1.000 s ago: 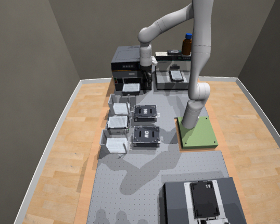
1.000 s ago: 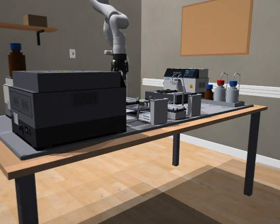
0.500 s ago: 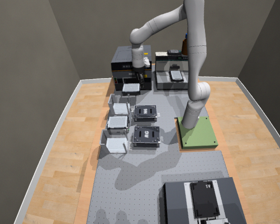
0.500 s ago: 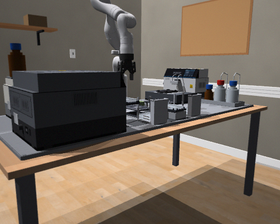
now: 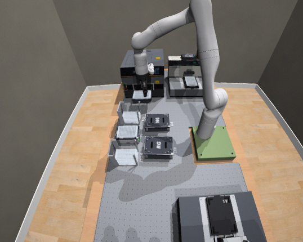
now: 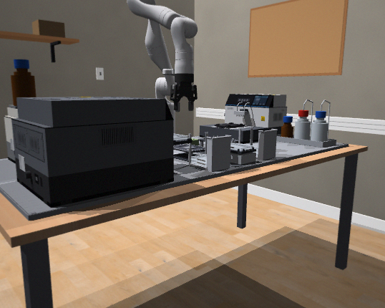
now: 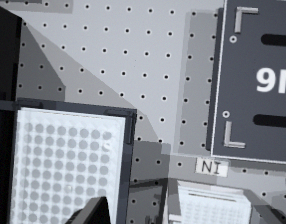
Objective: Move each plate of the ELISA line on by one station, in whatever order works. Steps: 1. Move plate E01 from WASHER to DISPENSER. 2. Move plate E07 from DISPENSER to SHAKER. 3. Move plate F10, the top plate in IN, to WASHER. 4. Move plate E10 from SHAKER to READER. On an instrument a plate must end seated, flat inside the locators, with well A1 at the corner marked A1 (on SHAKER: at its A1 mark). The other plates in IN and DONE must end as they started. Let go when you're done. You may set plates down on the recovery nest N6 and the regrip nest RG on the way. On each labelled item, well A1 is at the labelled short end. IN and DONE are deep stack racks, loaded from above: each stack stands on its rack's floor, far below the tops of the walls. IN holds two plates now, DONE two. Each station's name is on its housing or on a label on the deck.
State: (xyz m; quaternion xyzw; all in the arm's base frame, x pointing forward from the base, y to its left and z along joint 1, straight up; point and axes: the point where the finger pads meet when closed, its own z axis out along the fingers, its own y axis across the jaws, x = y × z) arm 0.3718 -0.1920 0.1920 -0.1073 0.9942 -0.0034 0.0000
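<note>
Hanging above the back-left part of the bench, the gripper (image 6: pixel 183 104) has its jaws spread wide and nothing between them. Directly under it, a white well plate (image 5: pixel 141 95) lies on the drawer tray sticking out of the dark reader (image 5: pixel 154 57) at the back edge; the wrist view shows this plate (image 7: pixel 64 165) flat inside its dark frame. To the right along the back edge, the dispenser (image 5: pixel 176 59) holds a second plate (image 5: pixel 191 81) on its low platform.

Down the left side of the grey perforated deck (image 5: pixel 148 194) runs a row of three holders. The rearmost is a tall-walled rack (image 5: pixel 120 110) with a white plate (image 5: pixel 130 117) showing inside; a small deck label beside it reads IN (image 7: pixel 212 167). The middle holder (image 5: pixel 137 137) carries another white plate (image 5: pixel 127 131) on top. The nearest is a second walled rack (image 5: pixel 111 150), also with a white plate (image 5: pixel 126 156) showing inside. How many plates lie under the top ones cannot be told.

Just right of this row sit two dark nests, N6 (image 5: pixel 157 121) behind and RG (image 5: pixel 158 145) in front, neither bearing a plate. At the front right corner, the washer (image 5: pixel 187 216) has its dark tray (image 5: pixel 222 216) out, marked A1 and without a plate. The arm's green base plate (image 5: pixel 227 146) lies near the right edge.
</note>
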